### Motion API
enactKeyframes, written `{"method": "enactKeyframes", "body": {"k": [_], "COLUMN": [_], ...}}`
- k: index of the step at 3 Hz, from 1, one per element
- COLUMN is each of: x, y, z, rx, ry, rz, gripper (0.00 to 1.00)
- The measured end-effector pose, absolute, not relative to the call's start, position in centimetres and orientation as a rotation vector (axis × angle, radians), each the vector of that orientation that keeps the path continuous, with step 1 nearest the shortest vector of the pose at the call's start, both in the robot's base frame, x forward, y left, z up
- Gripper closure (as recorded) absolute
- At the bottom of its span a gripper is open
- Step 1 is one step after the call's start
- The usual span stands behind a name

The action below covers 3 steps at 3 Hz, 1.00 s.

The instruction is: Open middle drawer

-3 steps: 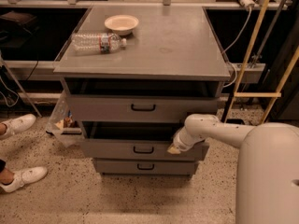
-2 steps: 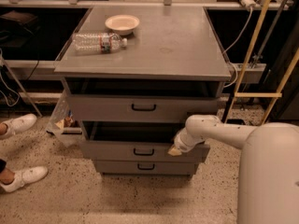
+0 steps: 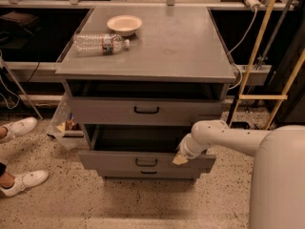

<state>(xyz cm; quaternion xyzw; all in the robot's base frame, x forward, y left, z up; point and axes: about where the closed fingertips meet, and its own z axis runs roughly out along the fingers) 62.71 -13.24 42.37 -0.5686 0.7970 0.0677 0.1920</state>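
Middle drawer (image 3: pixel 114 160) sits below the counter's (image 3: pixel 181 46) front edge, standing well out with its dark interior showing. End effector (image 3: pixel 181 158) is against the drawer front toward the right corner, right of the handle (image 3: pixel 146 162); grip state cannot be told. Step: pull likely near done. Next: check travel, then back off straight.

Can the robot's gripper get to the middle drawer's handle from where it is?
Probably yes: the gripper is at the front of the middle drawer, just right of its handle, with only bare front between them.
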Motion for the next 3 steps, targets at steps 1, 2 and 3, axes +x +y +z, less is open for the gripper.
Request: {"method": "enactKeyframes", "body": {"k": [1, 2, 3], "x": [62.7, 61.6, 60.2], "y": [-13.2, -13.2, -13.1], "z": [42.4, 42.6, 43.9], "rx": [-1.596, -1.596, -1.586], "ry": [2.238, 2.223, 2.175], "rz": [0.19, 0.193, 0.17], "gripper": [1.0, 1.0, 1.0]}}
